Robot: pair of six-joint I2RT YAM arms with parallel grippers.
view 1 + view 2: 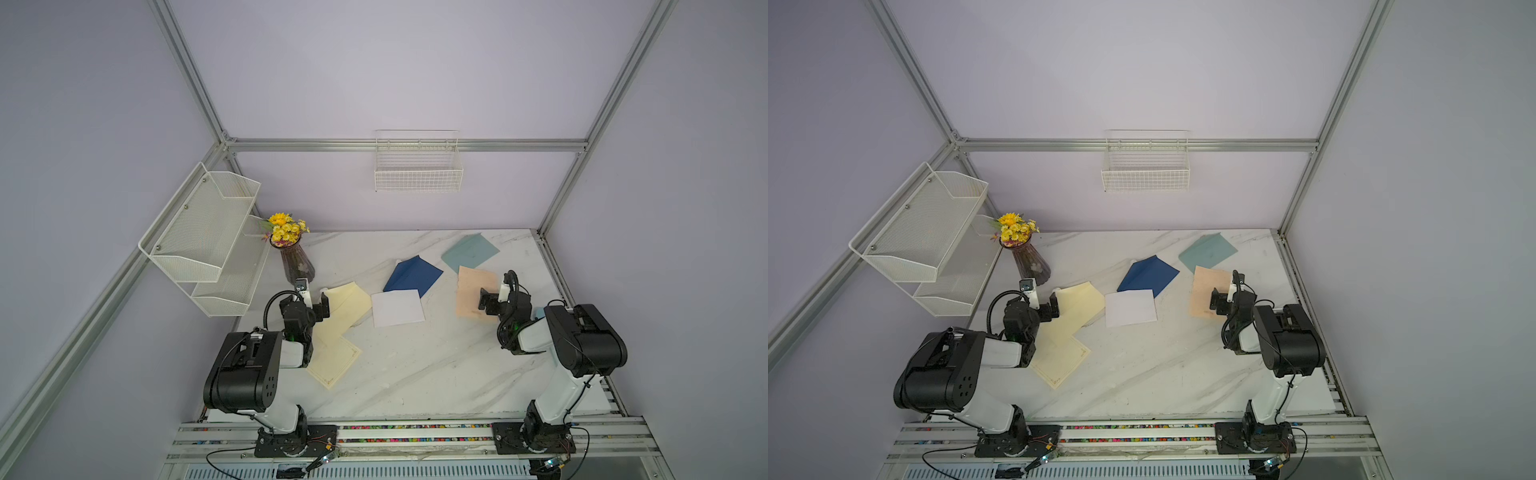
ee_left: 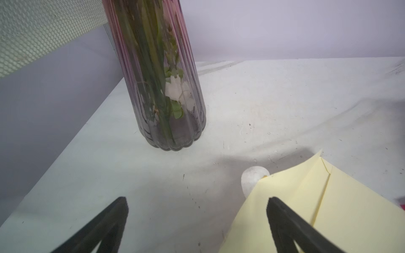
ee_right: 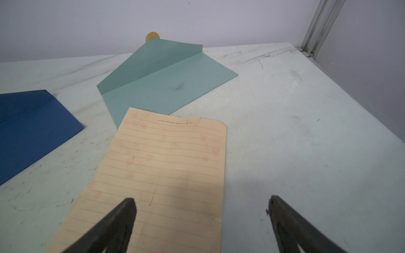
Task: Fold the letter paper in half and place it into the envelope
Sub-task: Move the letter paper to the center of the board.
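A: Left claw (image 2: 197, 200): wide open, empty, one finger over the yellow envelope (image 2: 328, 208), near the vase (image 2: 162, 87).
B: Right claw (image 3: 202, 200)?
A: Also wide open, empty, above the peach lined sheet (image 3: 171, 157), which lies flat, far corner meeting the teal envelope (image 3: 166, 87).
B: Handling?
A: Probably light, floppy, tears easily. Pinch a free edge near a corner; the flat centre offers no purchase.

We see two matching arms: the left arm (image 1: 291, 355) and right arm (image 1: 555, 395) wear white link shells between bulky black joint housings. A ribbed black cable (image 1: 267, 311) loops at the wrist. Each stands on a black base plate (image 1: 320, 436). The left claw (image 2: 197, 203) and right claw (image 3: 201, 203) have black tapered fingers.
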